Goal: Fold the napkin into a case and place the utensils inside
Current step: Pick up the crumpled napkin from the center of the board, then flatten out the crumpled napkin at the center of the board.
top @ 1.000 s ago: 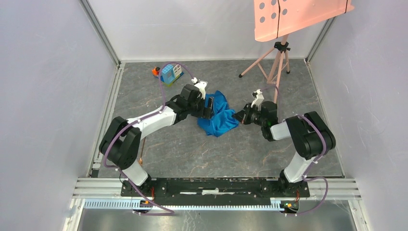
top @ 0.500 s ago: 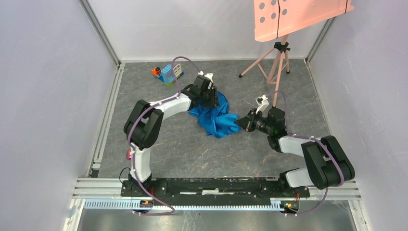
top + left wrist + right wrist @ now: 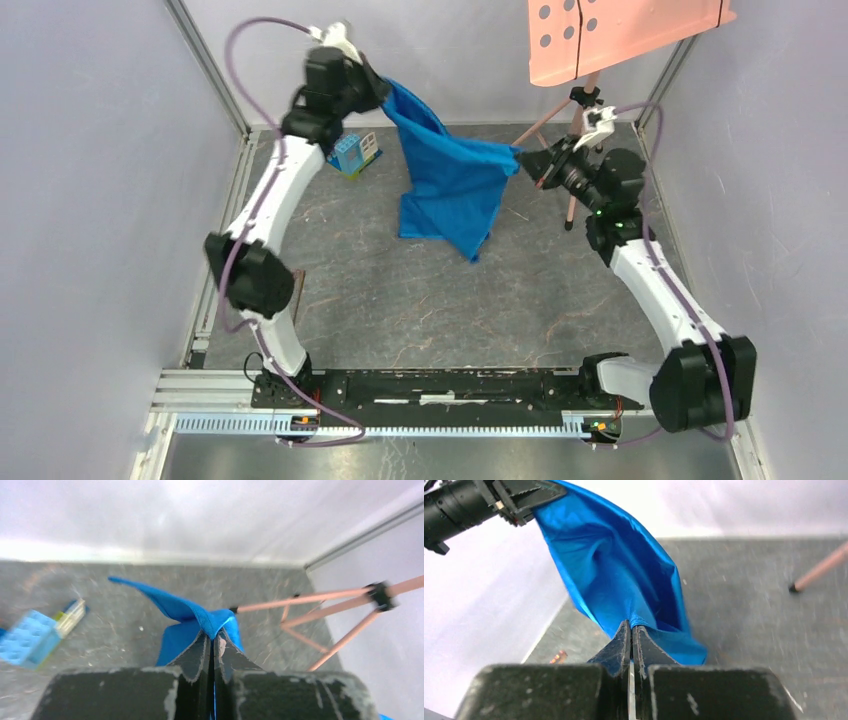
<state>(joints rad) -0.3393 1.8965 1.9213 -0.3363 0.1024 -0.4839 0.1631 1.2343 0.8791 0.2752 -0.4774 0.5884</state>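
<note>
Currently holding napkin (image 3: 450,190) aloft over far half of table, spread between left gripper (image 3: 382,86) and right gripper (image 3: 520,153), each pinched tight on an upper corner. Risks: overstretching, so corner slips out; lowering unevenly, so cloth lands crumpled; snagging tripod (image 3: 583,98) close behind right wrist.

The napkin (image 3: 450,190) hangs as a curtain between the left tool (image 3: 378,88) and right tool (image 3: 520,158), blocking the far centre. The block house (image 3: 355,152) stands far left, the tripod (image 3: 585,98) far right. The near table (image 3: 420,310) surface lies open between the arms.
</note>
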